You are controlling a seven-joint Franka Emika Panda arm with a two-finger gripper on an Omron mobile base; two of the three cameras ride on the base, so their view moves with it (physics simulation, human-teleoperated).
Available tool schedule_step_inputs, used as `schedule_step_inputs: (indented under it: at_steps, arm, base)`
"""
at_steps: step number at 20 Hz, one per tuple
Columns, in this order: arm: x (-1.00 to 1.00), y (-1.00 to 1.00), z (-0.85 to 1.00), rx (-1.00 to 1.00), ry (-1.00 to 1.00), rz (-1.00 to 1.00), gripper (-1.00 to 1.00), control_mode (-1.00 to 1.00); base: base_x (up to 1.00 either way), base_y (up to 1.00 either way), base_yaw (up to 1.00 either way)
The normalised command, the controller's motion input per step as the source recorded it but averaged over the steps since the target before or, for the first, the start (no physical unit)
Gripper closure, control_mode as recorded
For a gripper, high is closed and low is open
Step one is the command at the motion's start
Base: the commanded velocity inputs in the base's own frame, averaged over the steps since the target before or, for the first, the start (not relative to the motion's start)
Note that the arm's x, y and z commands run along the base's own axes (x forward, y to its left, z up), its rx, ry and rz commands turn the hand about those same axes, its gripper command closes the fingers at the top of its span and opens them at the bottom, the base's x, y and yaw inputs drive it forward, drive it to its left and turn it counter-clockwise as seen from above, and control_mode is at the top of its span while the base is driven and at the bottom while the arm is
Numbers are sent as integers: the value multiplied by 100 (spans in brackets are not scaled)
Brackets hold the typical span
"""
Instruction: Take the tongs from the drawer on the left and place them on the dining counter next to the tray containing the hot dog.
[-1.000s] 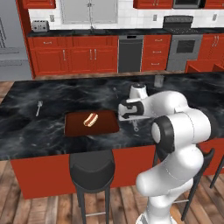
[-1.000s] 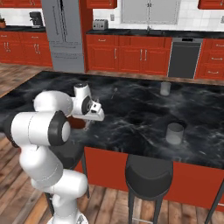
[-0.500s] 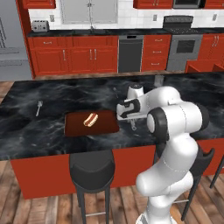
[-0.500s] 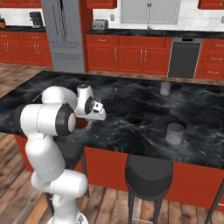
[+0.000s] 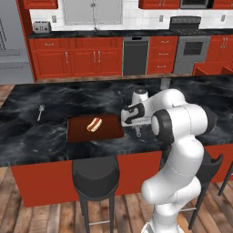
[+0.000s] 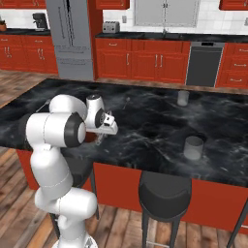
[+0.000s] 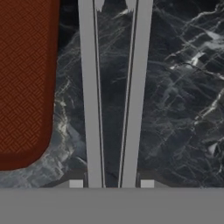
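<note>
The tongs (image 7: 114, 96) run lengthwise over the black marble surface (image 7: 175, 109), just beside the tray's (image 7: 24, 78) rounded corner. In the left base view the hand (image 5: 136, 129) sits low over the surface directly beside the tray (image 5: 107, 132); the hot dog (image 5: 94, 124) lies on the tray, apart from the hand.

Hand state: the two finger tips (image 7: 76, 183) flank the tongs' near end. Whether they clamp the arms or stand slightly off them cannot be determined.

Risks, as judgements:
- If the tongs are not yet resting on the surface, a release could let them bounce or slide. Their height above the marble cannot be read.
- Any sideways drift toward the tray could land one arm on the tray rim, leaving the tongs tilted rather than flat beside it.
- A retreat made before the fingers are fully off could drag the tongs away from the tray.

Hidden or unclear:
- The tongs' far tips are cut off at the top edge of the hand view.
- In the right base view the arm's own links cover the tray.
- The drawer cannot be identified.
</note>
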Motion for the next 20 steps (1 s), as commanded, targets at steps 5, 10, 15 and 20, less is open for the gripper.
schedule_step_inputs:
  at_steps: [5, 10, 15, 20]
  arm:
    - [0, 0, -14, 0, 0, 0, 100, -100]
    - [6, 0, -20, 0, 0, 0, 100, -100]
    - [7, 0, -16, 0, 0, 0, 100, -100]
    - [9, 0, -14, 0, 0, 0, 100, -100]
  base:
    - [0, 0, 0]
    - [0, 0, 0]
    - [0, 0, 0]
    - [0, 0, 0]
